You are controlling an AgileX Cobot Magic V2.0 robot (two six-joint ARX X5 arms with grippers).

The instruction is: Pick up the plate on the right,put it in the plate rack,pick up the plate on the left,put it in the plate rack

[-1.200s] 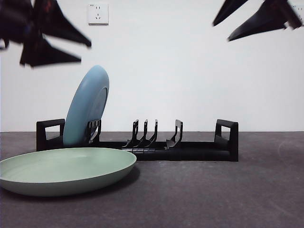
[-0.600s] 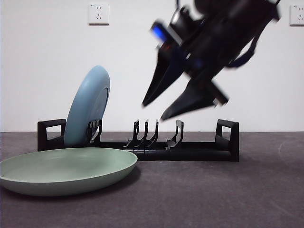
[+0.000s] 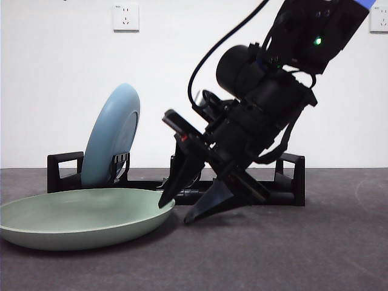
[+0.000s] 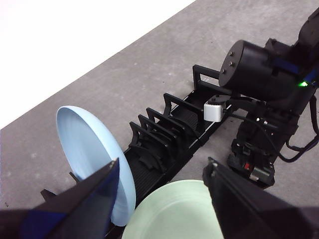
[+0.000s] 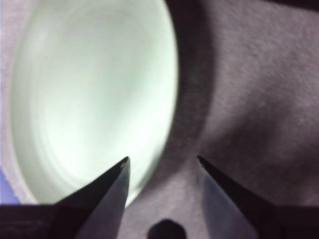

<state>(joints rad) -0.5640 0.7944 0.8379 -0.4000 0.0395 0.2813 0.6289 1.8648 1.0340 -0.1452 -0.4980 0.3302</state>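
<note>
A pale green plate (image 3: pixel 85 215) (image 4: pixel 174 209) (image 5: pixel 89 94) lies flat on the table at the front left. Behind it stands the long black plate rack (image 3: pixel 290 173) (image 4: pixel 169 124). A light blue plate (image 3: pixel 112 136) (image 4: pixel 92 149) leans upright in the rack's left end. My right gripper (image 3: pixel 174 213) (image 5: pixel 162 159) is low at the green plate's right rim, open, one jaw over the plate and the other over the table beside it. My left gripper (image 4: pixel 162 164) hangs open and empty high above the two plates, out of the front view.
The right arm (image 3: pixel 267 115) (image 4: pixel 259 94) slants down in front of the rack's middle and right prongs. The dark grey table (image 3: pixel 291 254) runs to a white wall with a socket (image 3: pixel 125 17).
The right arm has swung down from the top right to the green plate's right rim. The left gripper has gone from the front view's top left corner. Neither plate has moved.
</note>
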